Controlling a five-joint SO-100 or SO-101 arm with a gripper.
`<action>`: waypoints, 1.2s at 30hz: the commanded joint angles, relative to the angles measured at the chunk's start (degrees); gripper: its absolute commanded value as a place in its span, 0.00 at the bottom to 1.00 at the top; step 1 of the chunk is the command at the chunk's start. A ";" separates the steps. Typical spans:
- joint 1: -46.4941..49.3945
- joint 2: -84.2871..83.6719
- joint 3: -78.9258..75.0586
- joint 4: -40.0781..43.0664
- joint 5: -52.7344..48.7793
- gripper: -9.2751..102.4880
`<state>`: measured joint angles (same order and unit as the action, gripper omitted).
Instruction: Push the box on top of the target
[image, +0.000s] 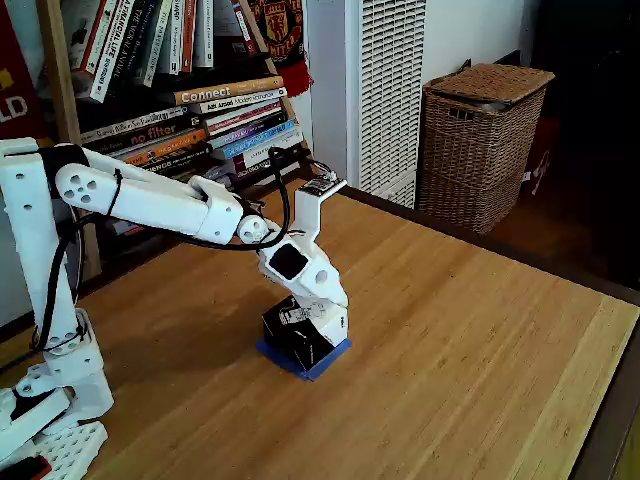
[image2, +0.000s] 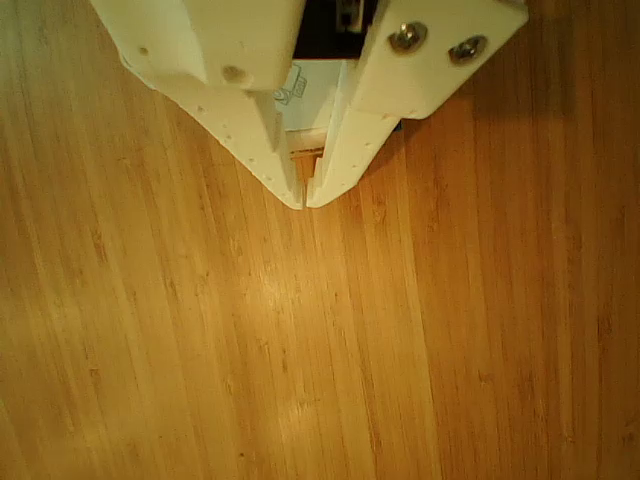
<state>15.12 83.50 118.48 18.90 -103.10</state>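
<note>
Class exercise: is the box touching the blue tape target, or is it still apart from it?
Touching. In the fixed view the box sits on the target, whose blue tape peeks out along the box's base at its front and right, with no wood showing between them.

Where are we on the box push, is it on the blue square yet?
Mostly done: in the fixed view the box sits over the target, with blue tape still showing along its front and right edges. In hand: the gripper, fingertips together, is down at the box. Left: possibly a small nudge to square it, then withdraw.
</note>
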 joint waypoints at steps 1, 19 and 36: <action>0.00 3.16 0.09 0.44 0.00 0.08; -0.35 3.60 1.05 0.53 0.00 0.08; -0.88 7.91 -9.58 4.66 26.81 0.08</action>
<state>14.77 86.22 109.95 24.26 -81.74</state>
